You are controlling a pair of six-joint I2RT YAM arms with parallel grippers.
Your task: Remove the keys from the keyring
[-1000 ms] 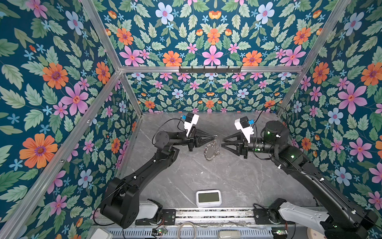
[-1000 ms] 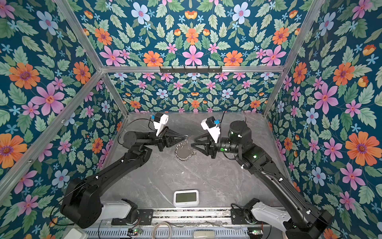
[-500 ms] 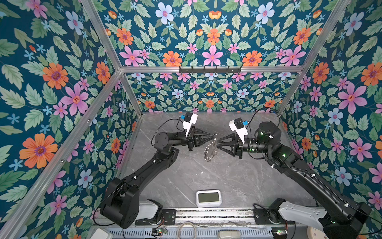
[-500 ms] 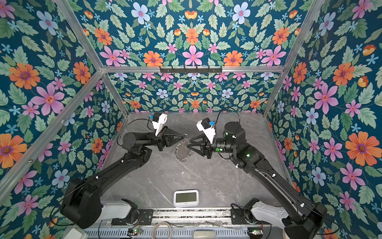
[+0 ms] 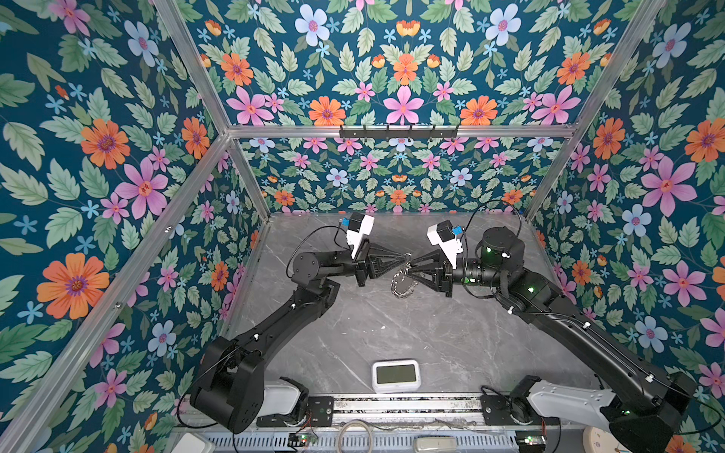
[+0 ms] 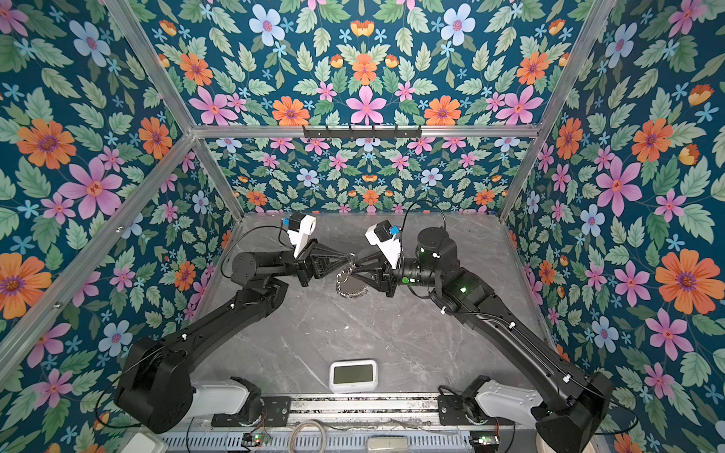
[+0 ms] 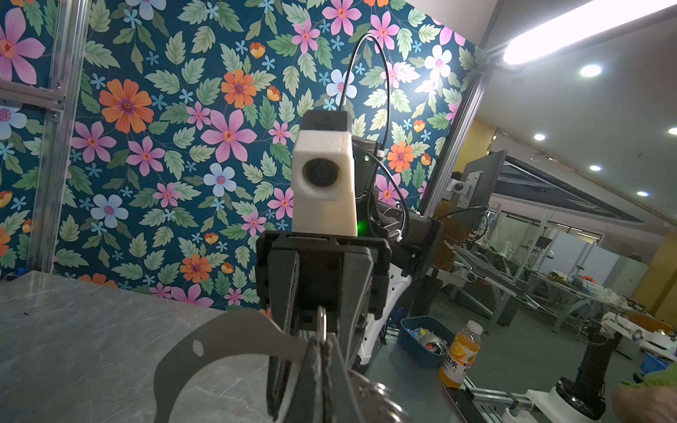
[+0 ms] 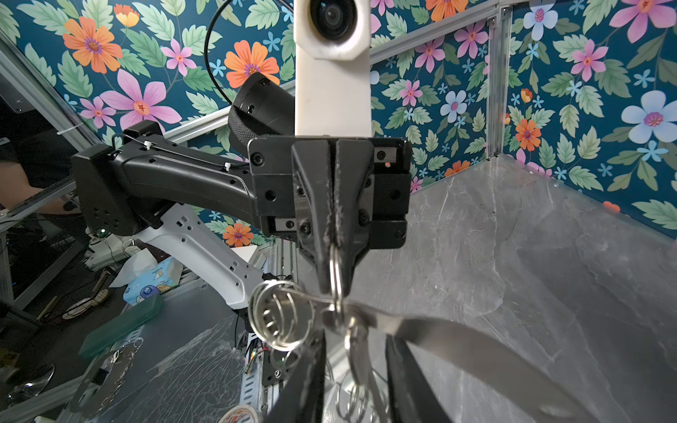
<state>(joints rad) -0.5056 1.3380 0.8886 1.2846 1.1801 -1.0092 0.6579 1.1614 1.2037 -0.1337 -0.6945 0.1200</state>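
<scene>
Left claw [image 5: 405, 258] pinching small silver ring [image 8: 335, 267] of keyring [image 5: 402, 284]; right claw [image 5: 410, 270] spread beside flat opaque grey plate [image 8: 476, 340].

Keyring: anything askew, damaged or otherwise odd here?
Nothing stands out. The keyring hangs from the left gripper, its jaws shut on one ring; the right gripper has open jaws either side of it. The white clock lies flat.

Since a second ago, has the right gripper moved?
Yes. In a top view the right gripper has shifted left, nearer the hanging keyring, judged against the white clock, which has stayed put at the table's near edge.
</scene>
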